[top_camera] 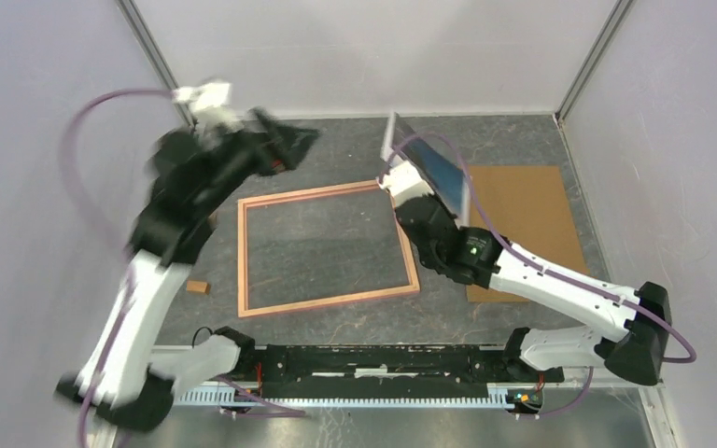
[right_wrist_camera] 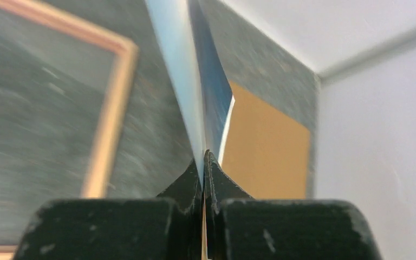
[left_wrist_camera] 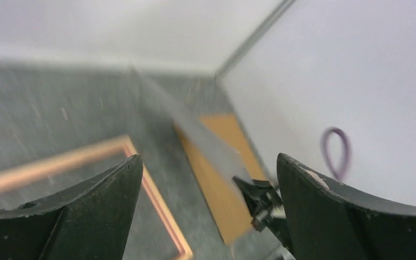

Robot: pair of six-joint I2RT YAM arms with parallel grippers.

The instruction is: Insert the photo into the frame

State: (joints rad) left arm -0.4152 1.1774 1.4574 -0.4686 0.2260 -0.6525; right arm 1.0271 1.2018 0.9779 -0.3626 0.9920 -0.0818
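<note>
Photo (top_camera: 434, 168): glossy rectangular print, deep blue with pale tones, a thin sheet. Position: right of centre in the top view, raised off the bench (top_camera: 336, 154), tilted steeply on edge. Held at its lower edge by the right gripper (right_wrist_camera: 205, 162), jaws pinched tight on the sheet; an edge grip probably leaves the face free to lower flat. Frame (top_camera: 329, 301): thin salmon-orange rails, flat at centre, grey mottled bench showing through. Left gripper (left_wrist_camera: 208, 162): jaws wide, holding nothing, upper left; blurred, so its aim is unclear. Backing board (top_camera: 527, 224): matte brown, flat, at right.
</note>
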